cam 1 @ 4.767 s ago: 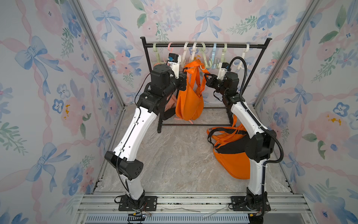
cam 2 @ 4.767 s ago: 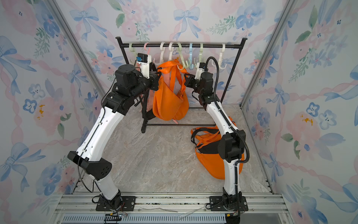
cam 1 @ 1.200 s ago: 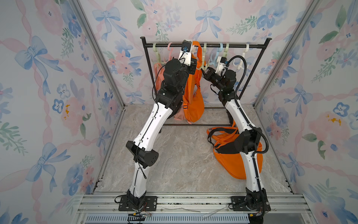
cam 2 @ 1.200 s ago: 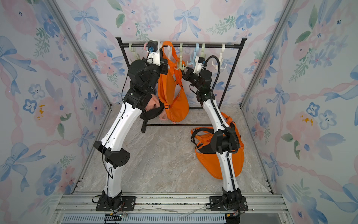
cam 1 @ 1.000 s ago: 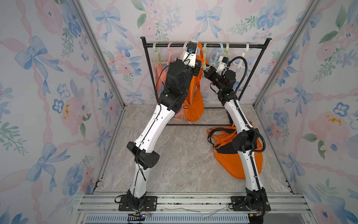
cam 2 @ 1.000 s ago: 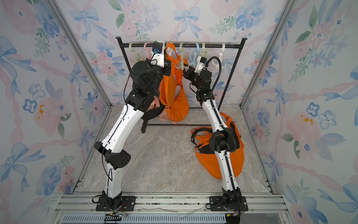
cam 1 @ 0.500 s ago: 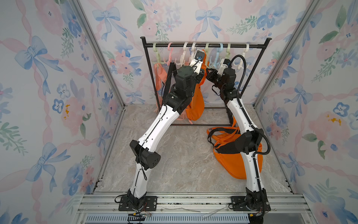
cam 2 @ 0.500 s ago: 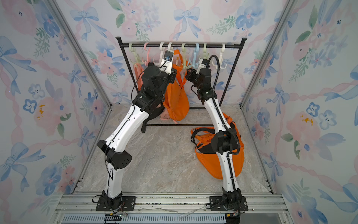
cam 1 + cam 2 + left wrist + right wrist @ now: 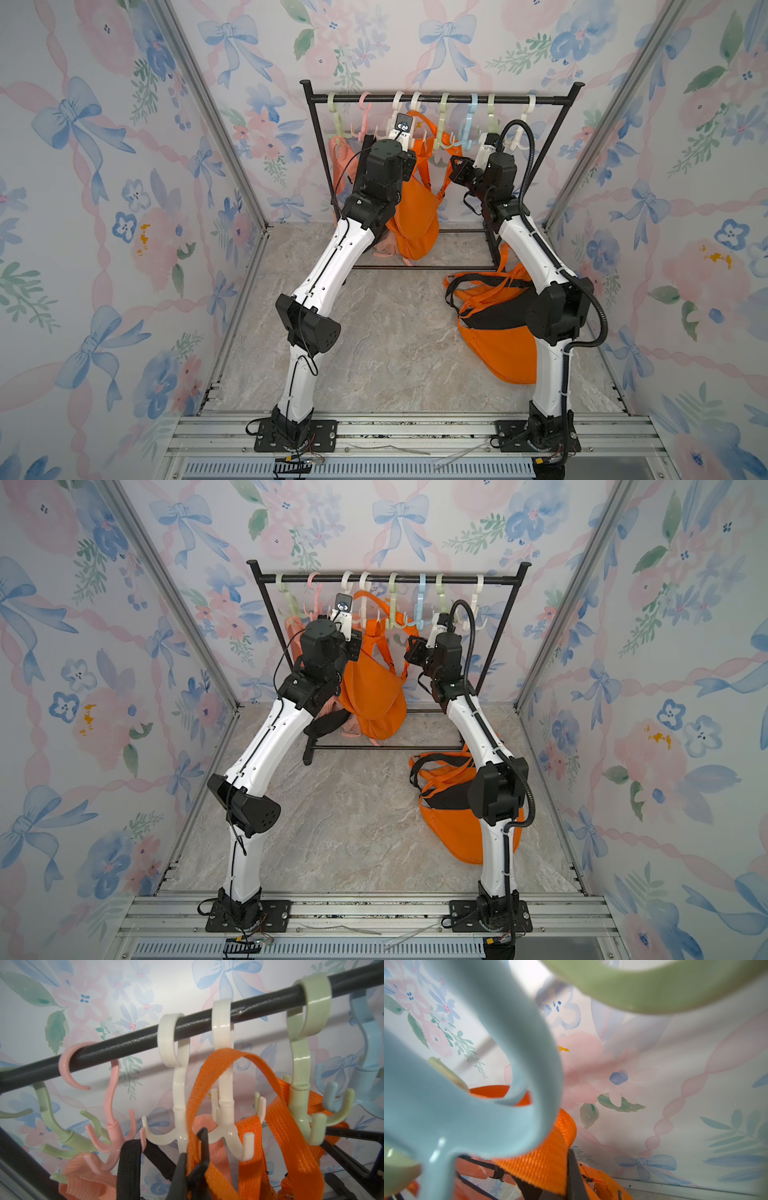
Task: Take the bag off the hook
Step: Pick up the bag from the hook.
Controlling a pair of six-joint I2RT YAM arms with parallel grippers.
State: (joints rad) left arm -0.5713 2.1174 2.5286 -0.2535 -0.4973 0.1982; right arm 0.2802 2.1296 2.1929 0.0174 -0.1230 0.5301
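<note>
A slumped orange bag (image 9: 494, 353) lies by the marbled bench's (image 9: 386, 324) right edge as both arms reach to the rear. The left tool (image 9: 192, 1145) is clamped on the hanging orange bag's (image 9: 415, 216) ribbed webbing strap (image 9: 228, 1055). The right tool (image 9: 456, 171) pinches another strap, likely to lift both loops together. The webbing arches around a glossy cream multi-pronged hook (image 9: 223, 1093) under the black rail (image 9: 440, 99).

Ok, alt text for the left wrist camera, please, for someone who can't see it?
The left gripper, shut on an orange webbing strap, holds its loop arched up across the stem of a cream plastic hook, its top above the prongs. That hook hangs among other pastel plastic hooks on a black metal rail, with flowered wallpaper behind.
</note>
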